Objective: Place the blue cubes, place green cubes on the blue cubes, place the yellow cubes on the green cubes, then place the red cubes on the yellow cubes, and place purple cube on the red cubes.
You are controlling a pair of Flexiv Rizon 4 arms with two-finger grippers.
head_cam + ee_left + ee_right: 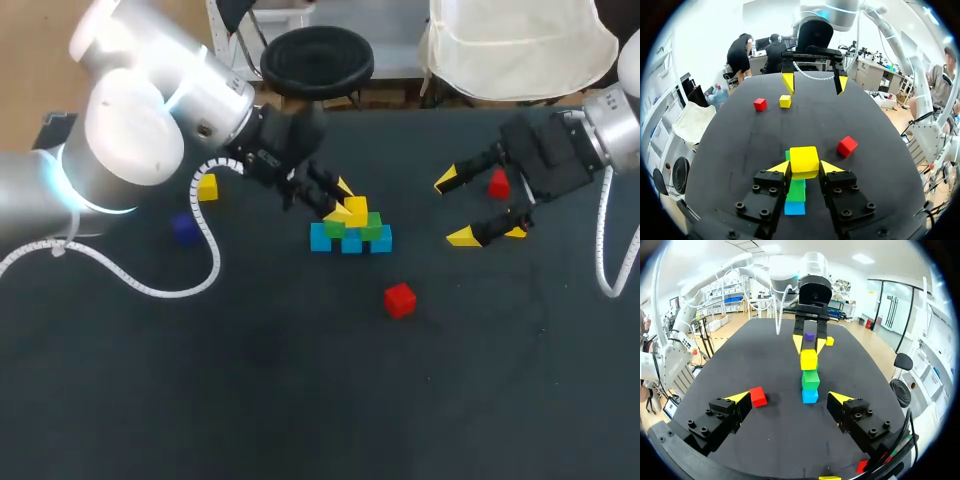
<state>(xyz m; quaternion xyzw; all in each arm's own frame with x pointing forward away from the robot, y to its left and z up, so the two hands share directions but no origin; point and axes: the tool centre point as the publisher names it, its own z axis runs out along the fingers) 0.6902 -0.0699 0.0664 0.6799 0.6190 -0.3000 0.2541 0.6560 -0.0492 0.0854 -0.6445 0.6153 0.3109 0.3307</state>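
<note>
While the left hand [804,167] grips a yellow cube [804,160] right above the green cubes [797,190] under its tips, the right hand [455,208], wide open and empty, hangs nearer a red cube [498,184].

The left fingers [343,187] are covering the far side of the stack [350,240] (head view); the right fingers [462,236] are partly hiding a loose yellow cube [518,232].

Dark charcoal table [250,400]; matte top, even light, only faint soft shadows.
</note>
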